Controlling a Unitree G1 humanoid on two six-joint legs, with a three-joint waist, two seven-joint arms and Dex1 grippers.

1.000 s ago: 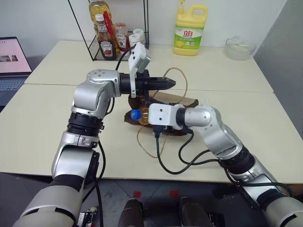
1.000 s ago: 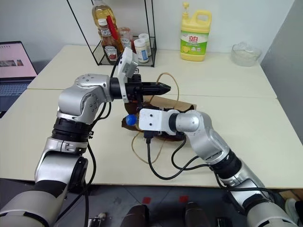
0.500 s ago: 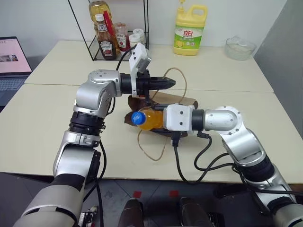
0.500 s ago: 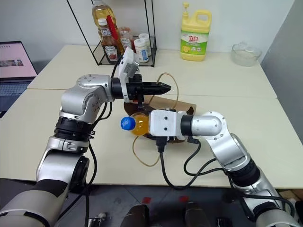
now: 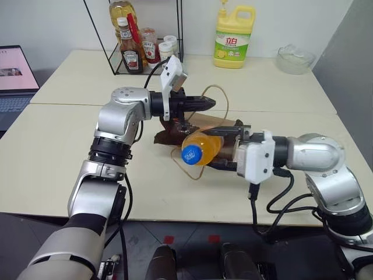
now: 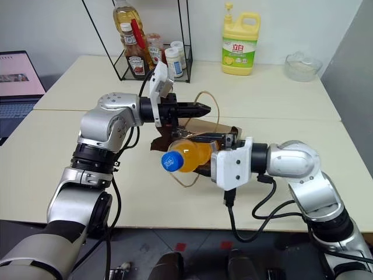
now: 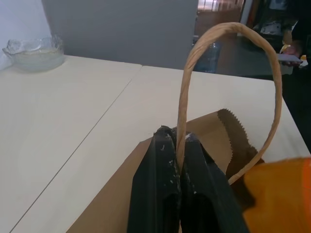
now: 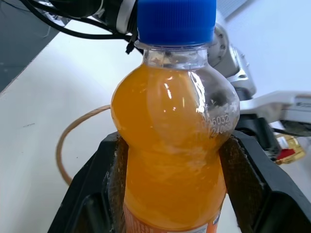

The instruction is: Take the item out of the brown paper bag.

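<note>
Brown kraft paper bag (image 5: 201, 125), small and creased, lies on its side on the pale cream table (image 5: 58, 151), its mouth turned toward the robot. One thin tan cord loop handle (image 7: 228, 73) arches up from it, pinched between the pressed-together black fingers of the left gripper (image 5: 210, 104), which pins the bag in place. In front of the mouth, raised off the table, is the small orange-filled clear plastic bottle with a blue cap (image 6: 185, 156); the right gripper (image 8: 170, 160) clamps its body from both sides, cap pointing to the left. The extraction step looks all but done: the bottle appears clear of the bag's rim. What remains, I judge, is to carry it aside and set it on bare table well apart from the bag, minding the loose second cord loop (image 5: 189, 172) beneath it.
</note>
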